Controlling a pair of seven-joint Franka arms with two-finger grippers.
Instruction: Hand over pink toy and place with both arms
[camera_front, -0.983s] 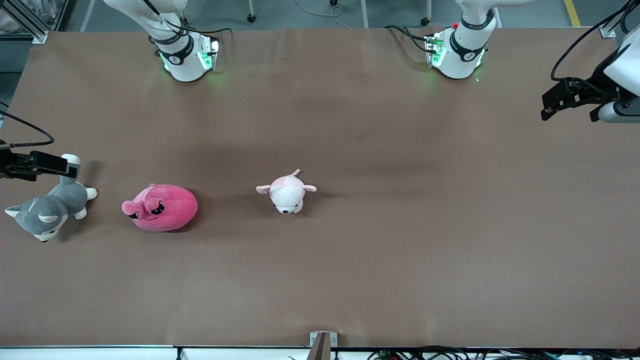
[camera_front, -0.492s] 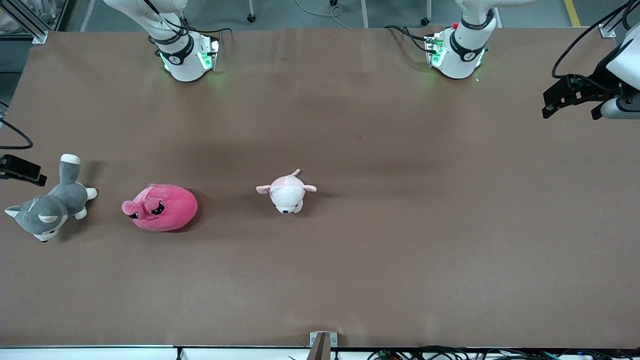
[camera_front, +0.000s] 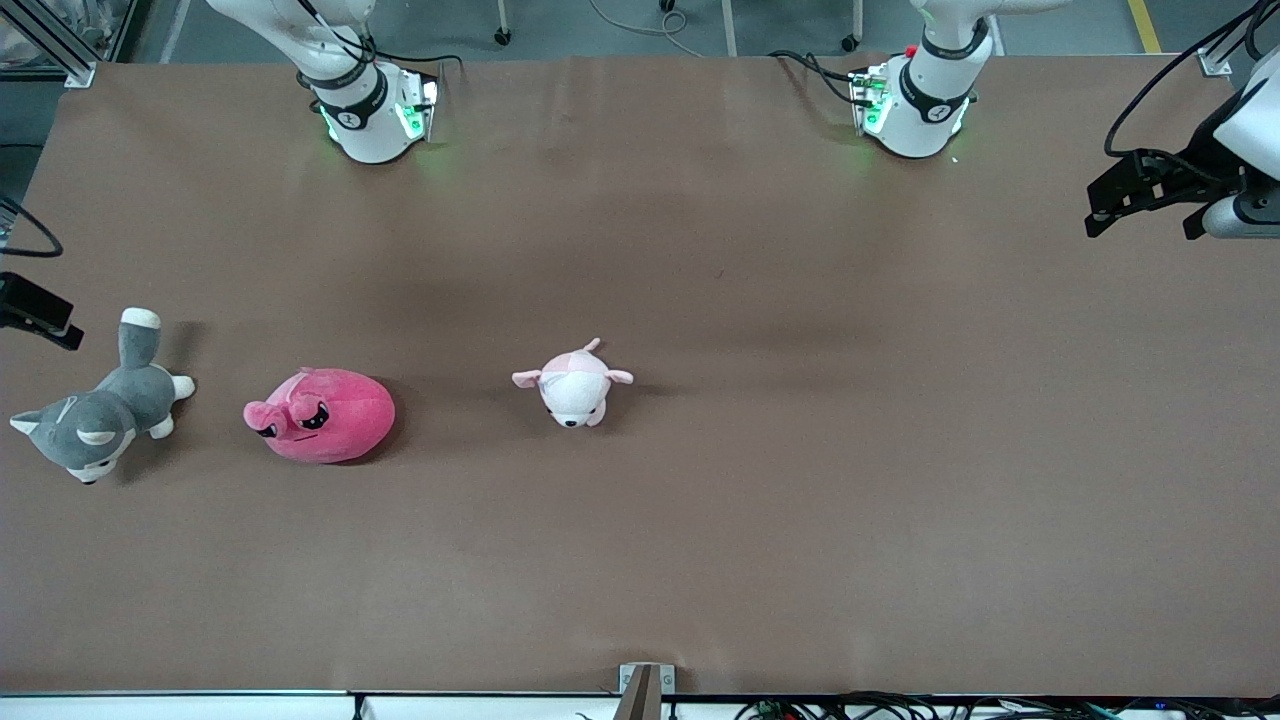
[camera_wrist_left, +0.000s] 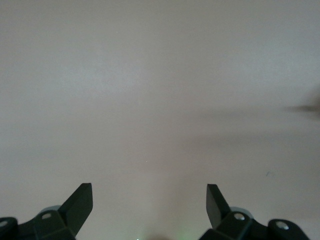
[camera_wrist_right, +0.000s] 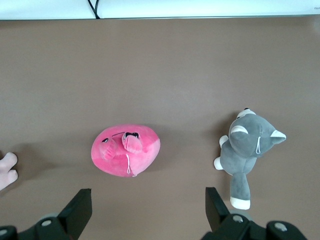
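The pink toy (camera_front: 320, 415) lies on the brown table (camera_front: 760, 500) toward the right arm's end, between the grey husky and the pale pink animal. It also shows in the right wrist view (camera_wrist_right: 126, 150), face up, ahead of the open fingers. My right gripper (camera_wrist_right: 148, 205) is open and empty, up over the table's end by the husky's tail; only a black part of it (camera_front: 42, 315) shows in the front view. My left gripper (camera_wrist_left: 149, 202) is open and empty, up over the left arm's end of the table (camera_front: 1140, 200), with only bare table under it.
A grey-and-white plush husky (camera_front: 95, 420) lies beside the pink toy at the right arm's end, also in the right wrist view (camera_wrist_right: 247, 152). A pale pink-and-white plush animal (camera_front: 573, 385) lies near the table's middle. The two arm bases (camera_front: 370, 110) (camera_front: 915, 100) stand along the farthest table edge.
My right gripper has drawn back from over the husky's tail toward the table's end, nearly out of the front view. The left gripper has not moved. The toys have not moved.
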